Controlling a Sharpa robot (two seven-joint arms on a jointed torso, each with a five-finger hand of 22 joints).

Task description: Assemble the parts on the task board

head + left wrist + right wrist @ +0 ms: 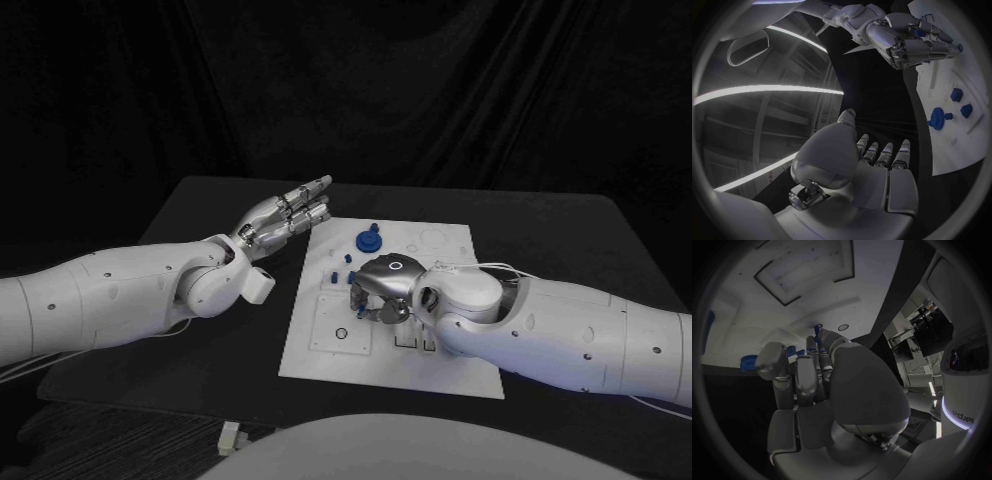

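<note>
With the left hand [289,215] spread empty beside the board [447,375], the right hand [387,290] pinches a blue part [957,48] over it (probably light, rigid, slippery: grip its sides).

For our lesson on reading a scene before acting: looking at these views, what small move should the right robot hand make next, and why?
Probably lower the small blue part onto the task board and seat it. The right robot hand is over the middle of the board with its fingers curled around that part, while the left robot hand hovers open beside the board. Which socket it fits cannot be told.
</note>
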